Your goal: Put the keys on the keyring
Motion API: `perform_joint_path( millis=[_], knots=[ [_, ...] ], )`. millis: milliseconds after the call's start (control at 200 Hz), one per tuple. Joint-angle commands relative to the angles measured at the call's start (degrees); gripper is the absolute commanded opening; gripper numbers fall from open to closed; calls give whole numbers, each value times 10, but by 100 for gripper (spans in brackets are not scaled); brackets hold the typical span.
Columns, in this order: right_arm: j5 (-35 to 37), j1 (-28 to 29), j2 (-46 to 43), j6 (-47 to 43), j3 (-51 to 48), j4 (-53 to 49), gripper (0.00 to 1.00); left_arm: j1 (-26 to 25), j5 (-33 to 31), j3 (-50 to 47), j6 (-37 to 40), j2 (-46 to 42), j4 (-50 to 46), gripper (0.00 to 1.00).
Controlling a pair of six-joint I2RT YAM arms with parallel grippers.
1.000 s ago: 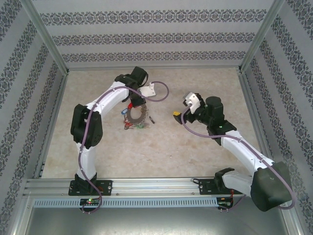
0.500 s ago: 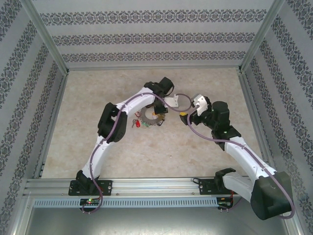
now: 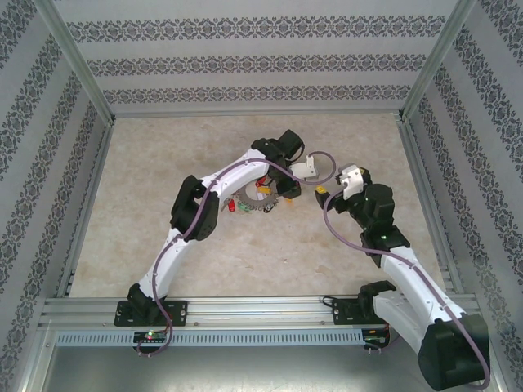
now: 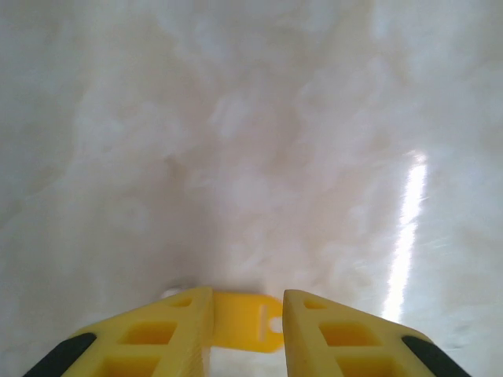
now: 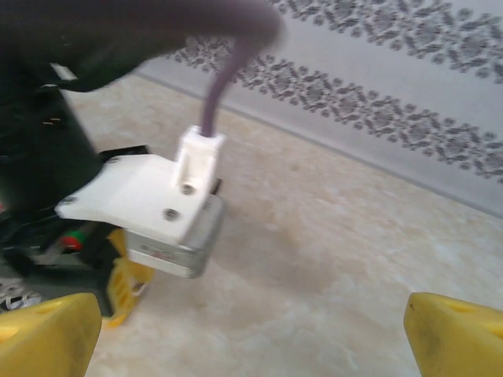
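No text can be read anywhere. Just ahead and to the left of the right gripper [image 5: 251, 345], a grey block [image 5: 189, 236] carries a sticker [image 5: 157, 256] with small marks, too blurred to make out.

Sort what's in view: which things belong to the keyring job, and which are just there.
Job:
- keyring
- red key tag next to it
- yellow key tag at the left gripper

Not the job:
- patterned wall
- purple cable
- metal rail at the near edge
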Motion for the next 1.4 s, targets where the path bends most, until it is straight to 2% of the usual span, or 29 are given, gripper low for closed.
perform_joint_path(
  millis=[0,210,300,365,380,385,390,395,400,410,420,615,739,814,909,1019,1124,1224,1294,1319,1394],
  knots=[
    [24,-11,-25,21,-14,16,98,-7,101,-50,-53,-82,41,30],
    [36,-18,-47,43,-24,18,98,26,103,-166,-51,-242,102,35],
    [40,-18,-56,49,-25,36,98,60,119,-222,-48,-319,121,35],
    [59,-19,-69,59,-24,51,98,91,124,-273,-60,-382,150,39],
    [65,-19,-74,63,-21,51,98,99,122,-285,-63,-401,157,42],
    [67,-20,-76,64,-20,51,98,101,121,-290,-64,-407,159,47],
    [70,-20,-78,65,-18,50,98,104,120,-295,-65,-413,163,58],
    [73,-20,-79,67,-17,49,98,106,119,-299,-65,-415,165,78],
    [76,-21,-81,68,-16,47,98,109,119,-304,-66,-423,168,89],
    [80,-21,-86,70,-12,44,98,114,116,-313,-67,-434,173,98],
    [85,-22,-92,71,-9,39,98,119,114,-322,-69,-446,178,100],
    [121,-31,-165,32,51,-26,98,242,22,-520,-118,-677,266,99],
    [108,-32,-147,50,69,-36,98,348,-11,-653,-174,-779,335,99],
    [132,-33,-125,86,55,-13,98,391,-60,-749,-220,-824,403,99],
    [149,-33,-93,104,22,34,98,428,-71,-841,-249,-838,468,99],
    [158,-35,-44,111,-32,92,98,446,-98,-904,-265,-789,529,99],
    [189,-39,14,120,-88,158,98,449,-141,-970,-292,-732,622,99],
    [205,-46,79,146,-125,235,98,442,-164,-1001,-262,-683,686,100],
    [208,-46,145,133,-140,309,98,432,-195,-1027,-262,-646,778,100],
    [210,-46,173,128,-142,342,98,426,-197,-1017,-256,-642,763,100],
    [197,-46,239,104,-126,404,98,423,-185,-1026,-255,-607,857,100]
  ],
)
